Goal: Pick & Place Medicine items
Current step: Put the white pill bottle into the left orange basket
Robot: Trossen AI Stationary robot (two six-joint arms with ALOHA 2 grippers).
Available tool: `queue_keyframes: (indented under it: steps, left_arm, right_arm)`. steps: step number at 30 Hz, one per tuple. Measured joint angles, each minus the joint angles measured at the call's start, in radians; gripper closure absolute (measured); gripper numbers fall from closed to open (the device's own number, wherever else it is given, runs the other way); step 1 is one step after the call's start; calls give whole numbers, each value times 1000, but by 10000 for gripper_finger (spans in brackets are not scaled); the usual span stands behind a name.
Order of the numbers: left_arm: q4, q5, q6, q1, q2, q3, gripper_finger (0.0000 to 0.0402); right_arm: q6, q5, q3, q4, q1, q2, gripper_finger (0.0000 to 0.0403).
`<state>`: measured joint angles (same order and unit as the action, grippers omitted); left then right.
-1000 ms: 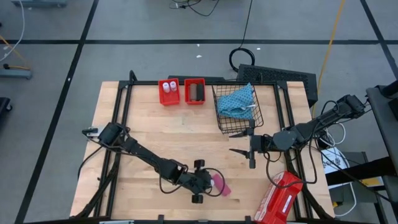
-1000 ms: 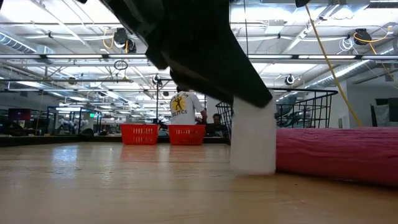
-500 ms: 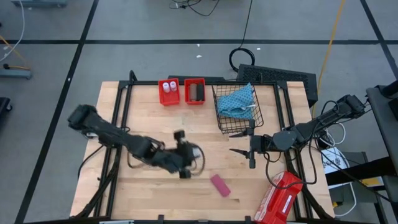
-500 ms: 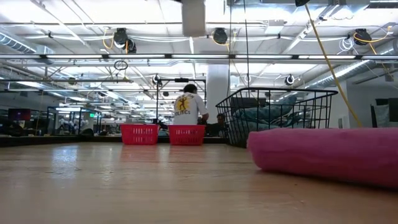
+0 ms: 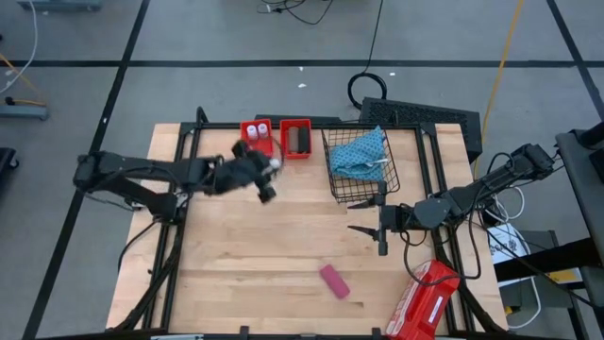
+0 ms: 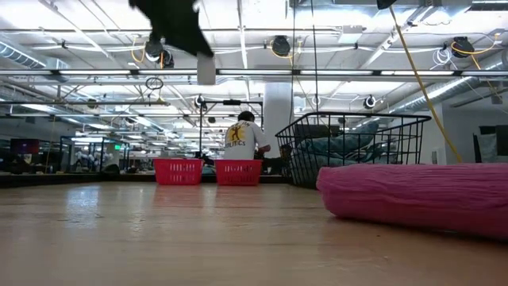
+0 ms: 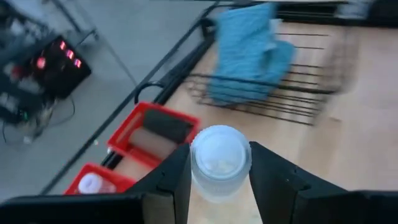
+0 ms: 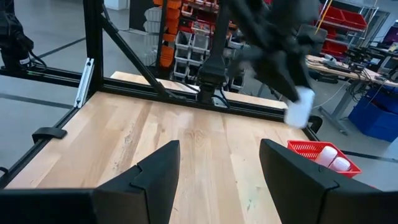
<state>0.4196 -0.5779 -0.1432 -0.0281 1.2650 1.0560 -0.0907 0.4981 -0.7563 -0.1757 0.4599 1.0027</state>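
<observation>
Left gripper (image 7: 219, 180) pinches a white-capped vial (image 7: 219, 158), carried toward the red bins (image 5: 256, 139) for sorting; right gripper (image 8: 217, 165) waits spread.

The table (image 5: 245, 246) is pale wood, slightly shiny; the basket (image 5: 363, 189) is black wire; the cloth (image 5: 361, 151) looks soft.

Vial (image 7: 219, 155) in left claw (image 5: 267, 176), beside bins (image 5: 294, 139).

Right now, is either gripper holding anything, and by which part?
The left gripper holds a white-capped vial by its sides, cap toward the palm. The right gripper is open and empty.
</observation>
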Motion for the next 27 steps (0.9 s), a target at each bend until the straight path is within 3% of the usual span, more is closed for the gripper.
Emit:
queue_keyframes:
  steps: [6, 13, 19, 27]
  left_arm:
    - [-258, 197, 41, 306, -78, -215, 267]
    - [-326, 363, 0, 595, -22, -314, 267]
    - [-401, 424, -8, 681, 96, -332, 267]
    - [-507, 422, -9, 696, 270, -332, 267]
  right_arm:
    - [-66, 3, 0, -7, -19, 0, 193]
    - [-80, 4, 0, 9, -76, 0, 193]
    - [-80, 1, 0, 16, -139, 0, 193]
    - [-71, -1, 0, 23, -173, 0, 193]
